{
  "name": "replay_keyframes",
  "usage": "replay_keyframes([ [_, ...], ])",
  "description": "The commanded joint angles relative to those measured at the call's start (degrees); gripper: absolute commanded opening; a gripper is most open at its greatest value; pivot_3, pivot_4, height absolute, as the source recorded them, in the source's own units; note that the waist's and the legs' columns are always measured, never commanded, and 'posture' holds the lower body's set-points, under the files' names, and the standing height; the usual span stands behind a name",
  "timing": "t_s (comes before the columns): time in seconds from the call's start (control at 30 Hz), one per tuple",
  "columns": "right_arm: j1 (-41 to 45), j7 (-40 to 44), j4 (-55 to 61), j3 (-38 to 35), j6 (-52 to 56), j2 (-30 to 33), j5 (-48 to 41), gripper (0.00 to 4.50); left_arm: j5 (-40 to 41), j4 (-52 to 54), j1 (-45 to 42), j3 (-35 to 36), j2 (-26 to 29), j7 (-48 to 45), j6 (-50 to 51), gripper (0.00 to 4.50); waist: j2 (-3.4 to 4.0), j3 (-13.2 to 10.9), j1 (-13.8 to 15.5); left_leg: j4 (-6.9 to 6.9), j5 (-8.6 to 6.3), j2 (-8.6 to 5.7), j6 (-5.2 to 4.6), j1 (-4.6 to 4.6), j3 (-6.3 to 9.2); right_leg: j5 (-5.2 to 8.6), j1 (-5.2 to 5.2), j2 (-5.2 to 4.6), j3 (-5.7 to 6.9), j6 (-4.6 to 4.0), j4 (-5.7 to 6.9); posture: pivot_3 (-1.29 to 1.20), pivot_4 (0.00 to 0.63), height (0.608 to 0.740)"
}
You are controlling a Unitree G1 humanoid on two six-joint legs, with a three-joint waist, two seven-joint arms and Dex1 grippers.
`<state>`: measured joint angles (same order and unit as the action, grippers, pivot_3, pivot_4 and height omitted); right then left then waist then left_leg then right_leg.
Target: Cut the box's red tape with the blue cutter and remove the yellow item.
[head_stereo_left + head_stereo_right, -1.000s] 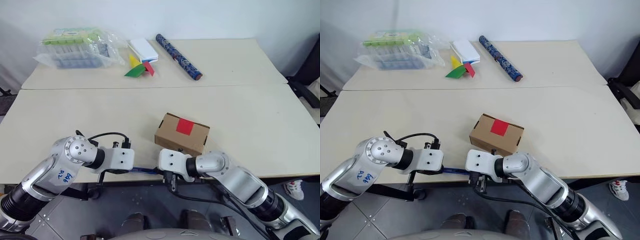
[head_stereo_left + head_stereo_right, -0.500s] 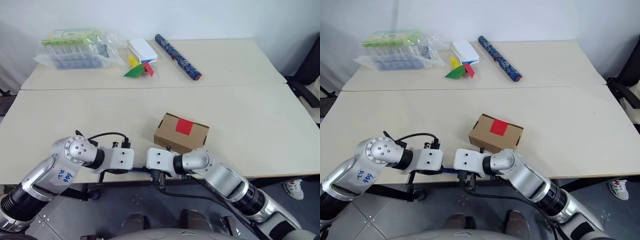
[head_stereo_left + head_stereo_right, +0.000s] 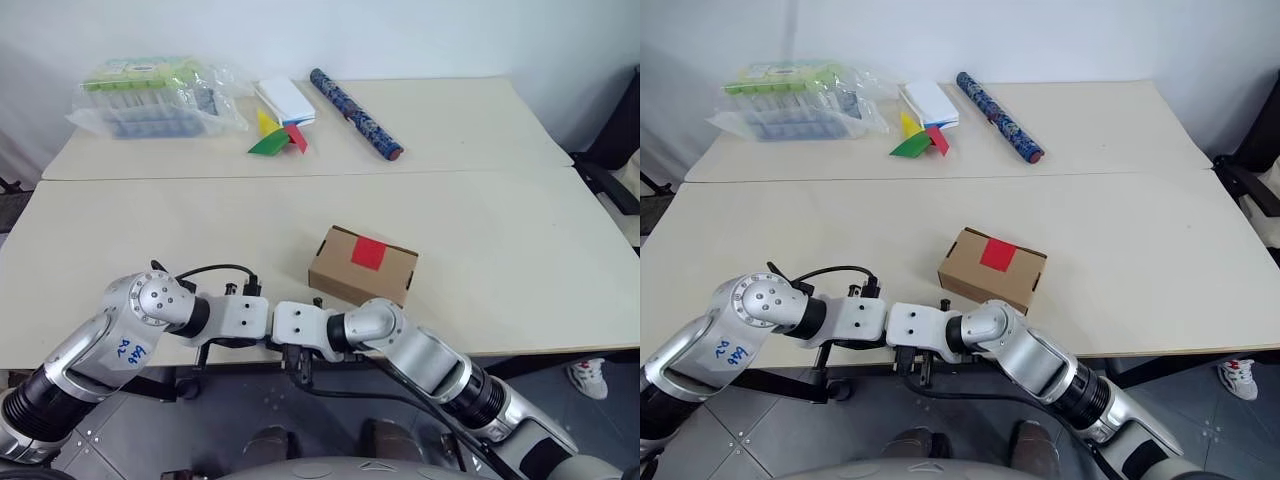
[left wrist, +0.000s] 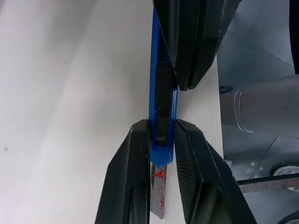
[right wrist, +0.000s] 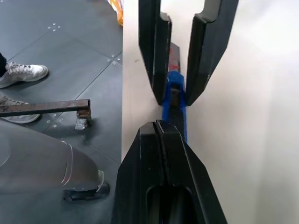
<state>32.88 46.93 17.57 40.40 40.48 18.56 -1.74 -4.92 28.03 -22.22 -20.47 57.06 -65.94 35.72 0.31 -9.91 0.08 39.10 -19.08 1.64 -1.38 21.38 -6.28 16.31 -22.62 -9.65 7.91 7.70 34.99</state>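
Pale tabletop [image 3: 520, 270] carried the box [image 3: 362, 266] near its front edge, red tape [image 3: 369, 252] intact on the lid. At that edge the cutter [image 4: 159, 109] lay between both claws: left claw [image 4: 162, 149] clamped on its blade end, right claw [image 5: 159, 135] shut with its tips at the slider. Judged a push on the slider to put the blade out; next, the right claw must move away, then the left carry the blade to the tape.
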Motion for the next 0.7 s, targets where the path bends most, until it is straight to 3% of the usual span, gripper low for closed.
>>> replay_keyframes([
  [0.03,0.4,1.2,5.7,-5.6,2.8,1.8,-2.9,0.02,-2.2,-4.4,1.6,-1.5,-1.1,2.5,0.6,0.43,0.00,0.0,0.1,0.00,0.00,0.00,0.00,0.00,0.00,0.00,0.00,0.00,-0.01,0.00,0.00,0.00,0.150,0.740],
  [0.3,-1.0,4.8,17.6,-18.7,12.8,10.9,-13.1,0.02,-0.3,-9.5,2.9,5.2,-5.7,7.2,-6.2,0.43,-0.01,0.0,1.3,0.00,-0.11,0.00,-0.13,0.01,-0.06,-0.01,-0.04,-0.01,-0.14,-0.01,-0.28,0.00,0.150,0.740],
  [0.33,-0.7,5.4,18.2,-20.7,14.8,12.4,-14.7,0.18,0.0,-10.5,2.7,6.1,-6.4,7.9,-7.2,0.43,-0.01,0.0,1.3,0.00,-0.16,0.01,-0.19,0.03,-0.07,-0.02,-0.06,-0.01,-0.15,-0.03,-0.30,0.00,0.150,0.740],
  [0.5,3.1,7.0,18.5,-30.0,21.9,17.2,-21.9,1.62,1.4,-15.6,1.5,11.2,-8.9,11.5,-12.9,0.43,-0.07,-0.1,1.2,0.00,-0.25,0.03,-0.30,0.12,-0.15,-0.05,-0.19,-0.01,-0.18,-0.07,-0.28,0.00,0.150,0.740],
  [0.6,9.1,5.9,15.6,-37.2,26.9,17.0,-26.9,2.68,2.5,-19.5,0.1,15.4,-10.1,14.8,-17.4,0.43,-0.14,-0.1,0.9,0.00,-0.21,0.09,-0.23,0.25,-0.25,-0.08,-0.44,0.00,-0.19,-0.13,-0.16,0.00,0.150,0.740],
  [0.7,13.1,5.1,12.8,-39.7,28.9,17.4,-29.3,3.64,3.7,-22.8,-1.7,18.2,-11.1,17.0,-21.6,0.43,-0.24,-0.2,0.4,0.01,-0.09,0.12,-0.04,0.81,-0.34,-0.17,-1.07,0.07,-0.17,-0.18,0.06,0.00,0.150,0.740],
])
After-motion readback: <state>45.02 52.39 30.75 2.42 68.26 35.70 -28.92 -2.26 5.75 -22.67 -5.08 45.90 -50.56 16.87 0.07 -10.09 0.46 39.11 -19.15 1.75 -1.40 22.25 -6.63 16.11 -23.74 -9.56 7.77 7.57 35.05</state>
